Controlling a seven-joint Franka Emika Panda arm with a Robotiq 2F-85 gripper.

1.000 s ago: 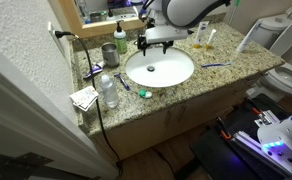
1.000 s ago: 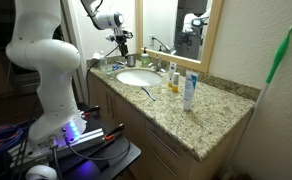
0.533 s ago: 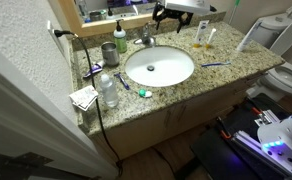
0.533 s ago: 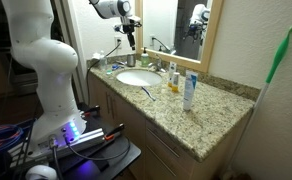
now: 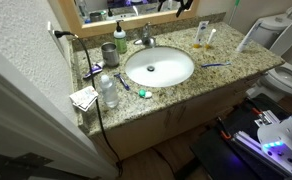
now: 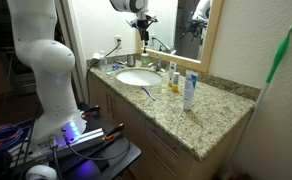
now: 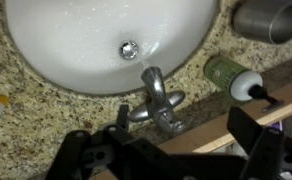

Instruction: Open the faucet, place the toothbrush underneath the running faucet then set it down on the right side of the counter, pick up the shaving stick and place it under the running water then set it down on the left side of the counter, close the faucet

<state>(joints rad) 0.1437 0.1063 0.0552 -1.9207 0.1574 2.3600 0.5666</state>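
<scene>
In an exterior view, a brushed-steel cup [image 5: 108,52] stands just beside a dark green pump bottle [image 5: 120,40] at ten o'clock of the scene, a clear plastic bottle [image 5: 108,90] and a folded white paper [image 5: 84,97] sit at nine, and two white tubes with yellow caps stand at two.

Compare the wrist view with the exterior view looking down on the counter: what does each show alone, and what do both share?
Wrist only: that the gripper stands open. Exterior only: the toothbrush, the clear bottle, the toilet. Both: the drain, the faucet, the steel cup, the green pump bottle.
</scene>
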